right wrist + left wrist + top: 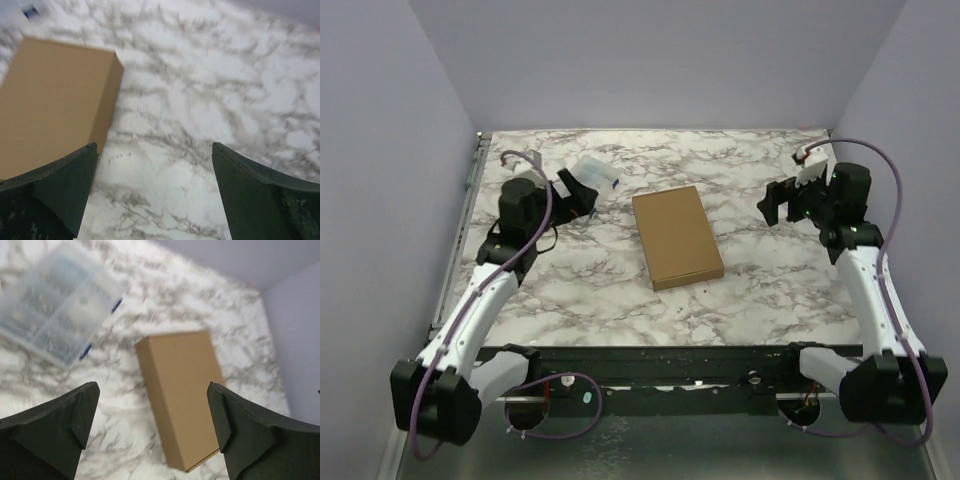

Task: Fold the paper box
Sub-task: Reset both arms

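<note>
Closed brown cardboard paper box [677, 237] centred; left gripper [578, 192] at 10 o'clock, right gripper [775, 204] at 2 o'clock; both gaping, empty.

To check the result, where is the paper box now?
In the top view the paper box lies closed near the middle of the table, with the clear plastic case beyond it to the left.

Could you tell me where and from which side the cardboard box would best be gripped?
Probably across its short width, between both grippers: the box lies flat and closed, its long sides bare and clear of the case.
</note>
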`<move>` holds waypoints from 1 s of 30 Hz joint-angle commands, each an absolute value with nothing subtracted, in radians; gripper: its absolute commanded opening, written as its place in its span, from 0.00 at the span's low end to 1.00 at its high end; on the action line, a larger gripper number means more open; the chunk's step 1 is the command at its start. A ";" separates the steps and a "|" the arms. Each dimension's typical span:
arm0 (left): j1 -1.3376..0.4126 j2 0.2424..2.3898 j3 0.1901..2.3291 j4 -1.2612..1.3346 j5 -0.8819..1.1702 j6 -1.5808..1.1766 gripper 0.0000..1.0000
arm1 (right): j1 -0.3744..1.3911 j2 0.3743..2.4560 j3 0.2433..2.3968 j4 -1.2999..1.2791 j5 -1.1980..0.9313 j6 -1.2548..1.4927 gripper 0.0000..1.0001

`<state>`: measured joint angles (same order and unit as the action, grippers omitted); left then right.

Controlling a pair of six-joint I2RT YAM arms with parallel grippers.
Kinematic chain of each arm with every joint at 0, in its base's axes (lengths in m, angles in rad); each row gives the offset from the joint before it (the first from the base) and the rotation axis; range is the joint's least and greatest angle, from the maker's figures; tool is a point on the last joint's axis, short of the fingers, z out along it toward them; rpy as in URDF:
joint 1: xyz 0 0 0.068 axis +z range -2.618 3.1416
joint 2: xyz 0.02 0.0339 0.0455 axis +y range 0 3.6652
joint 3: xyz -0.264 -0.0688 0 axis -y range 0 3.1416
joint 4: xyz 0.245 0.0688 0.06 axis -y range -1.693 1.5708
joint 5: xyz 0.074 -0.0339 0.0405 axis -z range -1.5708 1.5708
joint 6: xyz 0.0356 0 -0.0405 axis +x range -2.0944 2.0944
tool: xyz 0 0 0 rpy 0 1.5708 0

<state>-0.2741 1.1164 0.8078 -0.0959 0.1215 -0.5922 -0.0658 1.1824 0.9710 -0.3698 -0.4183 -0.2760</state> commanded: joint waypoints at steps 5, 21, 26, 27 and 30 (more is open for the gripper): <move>-0.192 1.013 1.071 -0.235 0.325 -0.547 0.99 | -0.057 1.020 1.223 -0.427 -0.462 0.050 1.00; -0.193 0.934 1.095 -0.329 0.333 -0.509 0.99 | -0.057 0.919 1.231 -0.438 -0.427 0.141 1.00; -0.192 0.937 1.082 -0.327 0.339 -0.495 0.99 | -0.058 0.924 1.236 -0.457 -0.401 0.115 1.00; -0.193 0.937 1.075 -0.328 0.340 -0.492 0.99 | -0.059 0.925 1.235 -0.461 -0.403 0.111 1.00; -0.192 0.926 1.048 -0.328 0.340 -0.482 0.99 | -0.064 0.928 1.223 -0.461 -0.434 0.099 1.00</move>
<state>-0.1963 0.9443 1.0763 -0.3157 0.3115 -0.5106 -0.0589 0.9295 1.2396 -0.4252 -0.4305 0.1150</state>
